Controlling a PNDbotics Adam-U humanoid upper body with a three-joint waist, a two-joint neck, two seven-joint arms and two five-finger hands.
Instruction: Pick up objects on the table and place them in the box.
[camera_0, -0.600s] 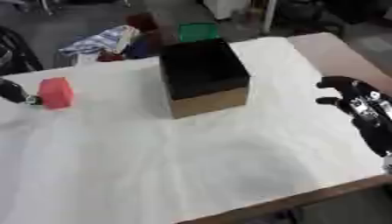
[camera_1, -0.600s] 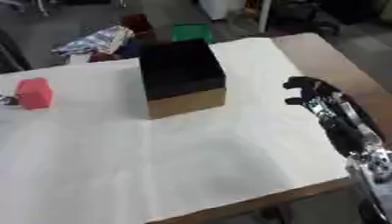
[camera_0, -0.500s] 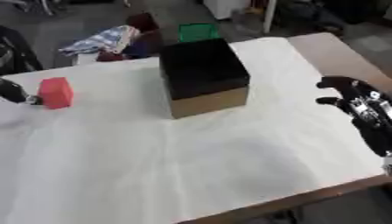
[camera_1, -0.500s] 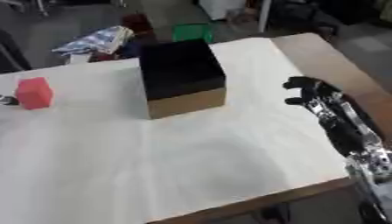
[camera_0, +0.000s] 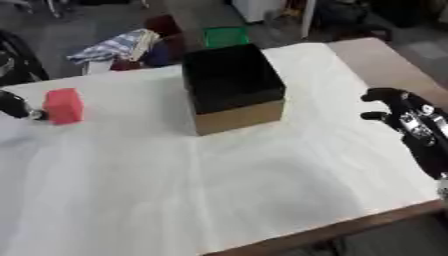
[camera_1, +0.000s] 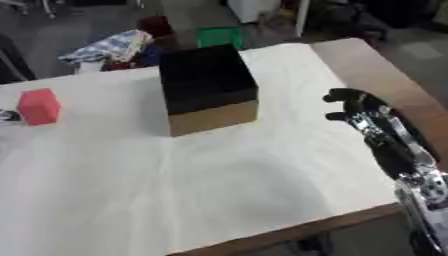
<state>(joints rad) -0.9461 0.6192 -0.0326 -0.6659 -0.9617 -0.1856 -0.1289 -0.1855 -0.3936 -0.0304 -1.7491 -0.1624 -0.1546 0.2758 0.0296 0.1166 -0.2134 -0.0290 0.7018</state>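
A red block (camera_0: 63, 105) stands on the white cloth at the far left. Right beside it, at the view's left edge, only a dark part of my left hand (camera_0: 16, 106) shows, touching or nearly touching the block; the rest of the hand is cut off by the edge. The box (camera_0: 232, 87), black on top with brown cardboard sides, sits open near the table's middle back. My right hand (camera_1: 366, 114) hovers over the right part of the table with fingers curled, holding nothing.
The white cloth (camera_0: 219, 180) covers most of the table, and bare brown table (camera_0: 385, 60) shows at the right. Beyond the far edge lie a green thing (camera_0: 226, 35), a striped cloth bundle (camera_0: 118, 46) and dark clutter.
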